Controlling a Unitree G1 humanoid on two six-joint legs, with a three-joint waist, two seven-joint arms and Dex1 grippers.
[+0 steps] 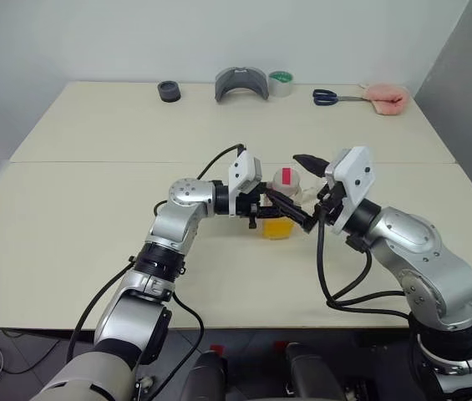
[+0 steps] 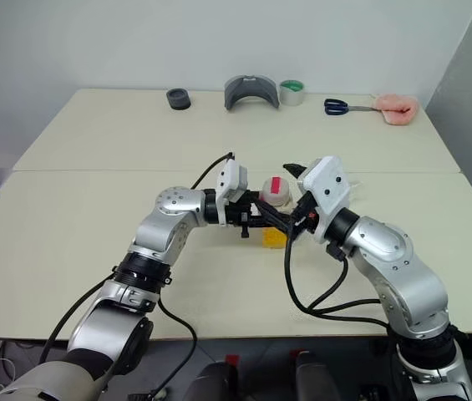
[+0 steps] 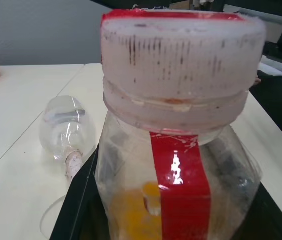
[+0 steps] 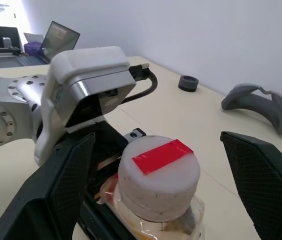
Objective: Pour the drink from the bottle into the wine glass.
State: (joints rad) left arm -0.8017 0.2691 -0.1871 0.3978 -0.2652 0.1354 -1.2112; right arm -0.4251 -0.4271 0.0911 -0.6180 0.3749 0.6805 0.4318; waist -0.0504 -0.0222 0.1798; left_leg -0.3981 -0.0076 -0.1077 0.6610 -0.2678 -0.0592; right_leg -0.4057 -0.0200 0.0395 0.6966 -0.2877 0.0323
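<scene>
We see the small clear plastic bottle (image 1: 281, 209) with a white cap (image 4: 158, 172) carrying a red tape strip held upright in the air above the middle of the cream table (image 1: 93, 242). Orange-yellow drink (image 1: 276, 227) fills only its bottom part. The left gripper (image 1: 290, 209) is clamped on the bottle's body. The right gripper (image 4: 158, 165) has its black fingers spread wide on both sides of the cap, not touching it. The clear stemmed wine glass (image 3: 66, 132) lies on its side on the table just beside the bottle.
</scene>
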